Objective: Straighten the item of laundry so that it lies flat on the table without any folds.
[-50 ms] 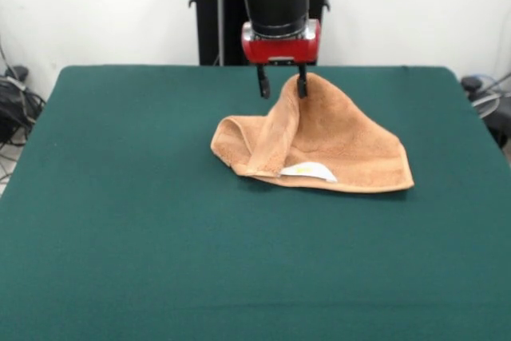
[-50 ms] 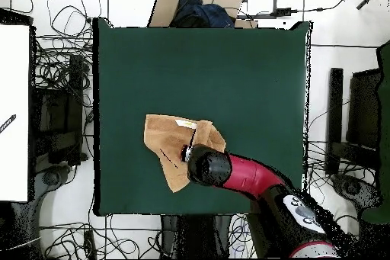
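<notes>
The orange-tan item of laundry lies right of centre on the far half of the green table. It is bunched, with a fold running down its left part and a white label at its near edge. One part rises in a peak up to the right-hand finger. My gripper hangs just above that peak, open, with green table showing between its fingers. In the overhead view the item of laundry spreads left of the red arm, which hides the gripper; the table surrounds it.
Cables and dark equipment crowd the floor on both sides of the table. A cardboard box with dark cloth stands past one table edge, and a white surface lies off to the side. The towel is well inside the table's edges.
</notes>
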Tool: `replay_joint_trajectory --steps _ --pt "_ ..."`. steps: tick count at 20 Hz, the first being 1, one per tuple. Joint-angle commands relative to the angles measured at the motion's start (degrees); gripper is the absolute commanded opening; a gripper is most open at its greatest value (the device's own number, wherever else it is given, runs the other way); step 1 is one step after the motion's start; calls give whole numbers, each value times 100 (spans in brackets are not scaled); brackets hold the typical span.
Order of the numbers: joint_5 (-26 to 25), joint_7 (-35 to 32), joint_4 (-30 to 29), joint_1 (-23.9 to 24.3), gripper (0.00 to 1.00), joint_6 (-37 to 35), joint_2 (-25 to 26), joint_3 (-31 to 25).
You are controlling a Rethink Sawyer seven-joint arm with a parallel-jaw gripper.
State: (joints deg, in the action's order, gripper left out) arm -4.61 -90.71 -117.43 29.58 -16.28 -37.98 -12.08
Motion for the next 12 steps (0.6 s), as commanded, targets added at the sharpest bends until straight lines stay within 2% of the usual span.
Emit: replay_joint_trajectory --steps 1,8,12 --pt "218 -521 516 99 100 -217 405 -689" --pt "168 -552 531 106 100 -223 427 -701" --pt "175 -520 661 35 100 -486 397 -640"
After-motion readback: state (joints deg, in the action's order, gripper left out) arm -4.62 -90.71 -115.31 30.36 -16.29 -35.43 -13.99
